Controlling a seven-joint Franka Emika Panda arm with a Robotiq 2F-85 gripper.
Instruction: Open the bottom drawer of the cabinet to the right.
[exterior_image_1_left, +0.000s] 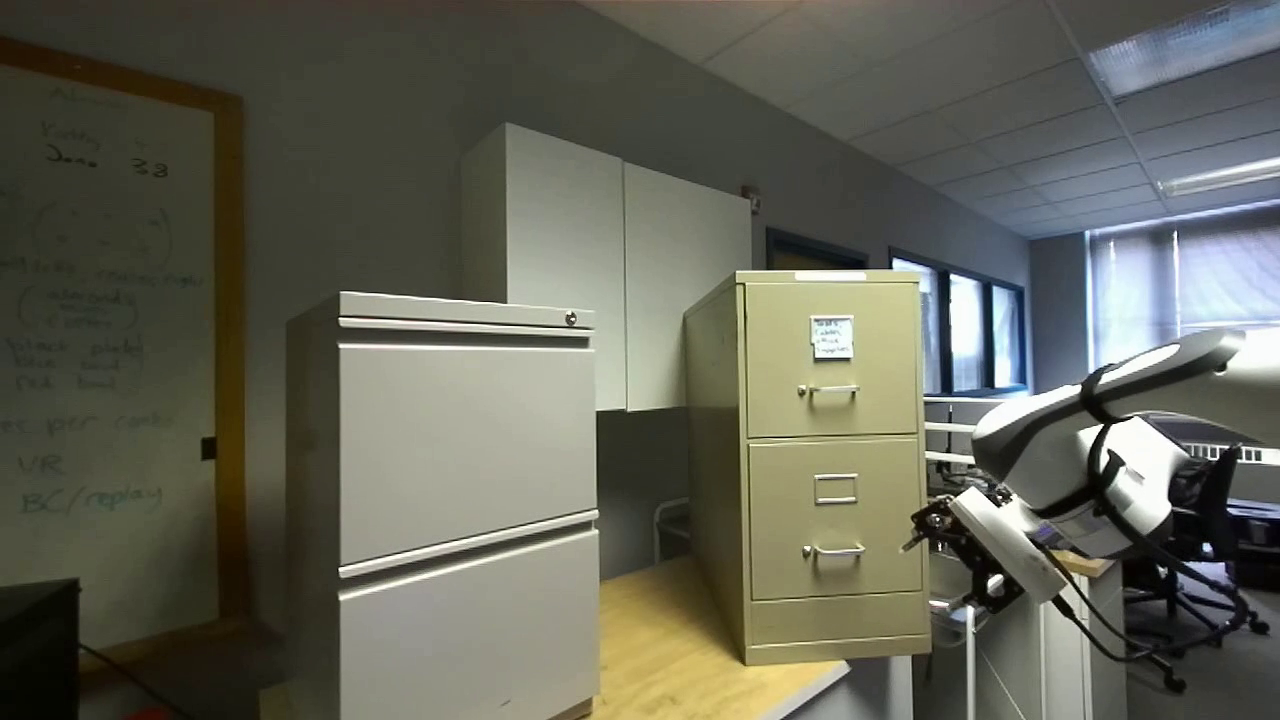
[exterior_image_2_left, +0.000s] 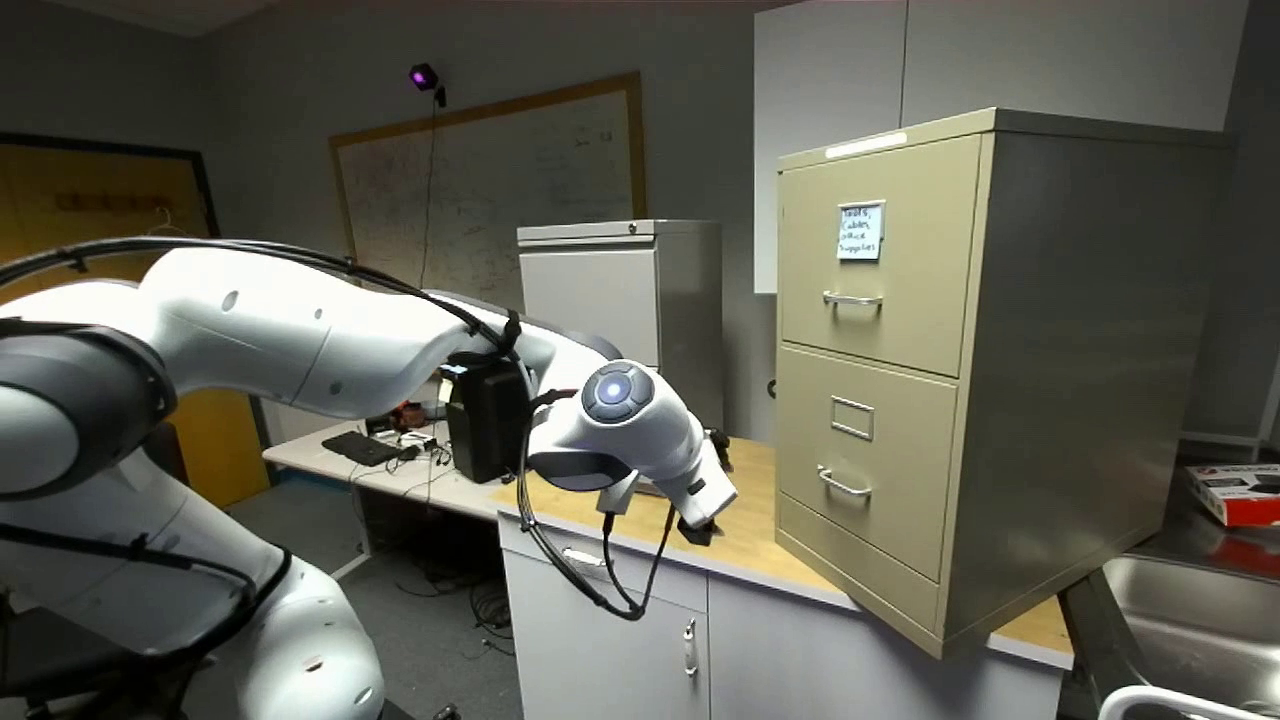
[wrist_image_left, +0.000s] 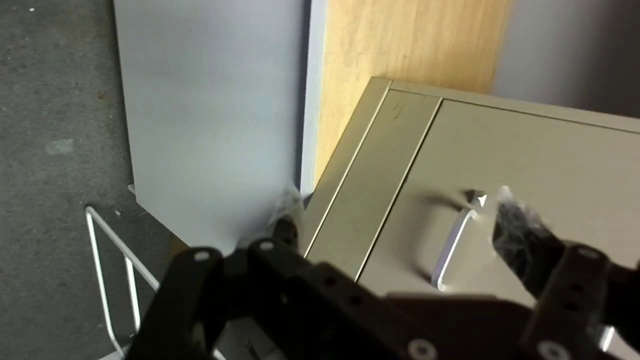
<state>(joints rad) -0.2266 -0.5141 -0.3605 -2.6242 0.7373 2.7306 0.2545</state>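
Observation:
The beige-tan filing cabinet stands upright in both exterior views. Its bottom drawer is shut, with its front flush, also in an exterior view and the wrist view. The drawer's metal handle shows in both exterior views. In the wrist view the handle lies between the two spread fingers, nearer the right one. My gripper is open and empty, in front of the drawer and apart from it. It also shows in the wrist view and partly in an exterior view.
A light-grey two-drawer cabinet stands beside it on the wooden counter. A sink and a red-white box lie on the far side of the beige cabinet. A white wire rack is low in the wrist view.

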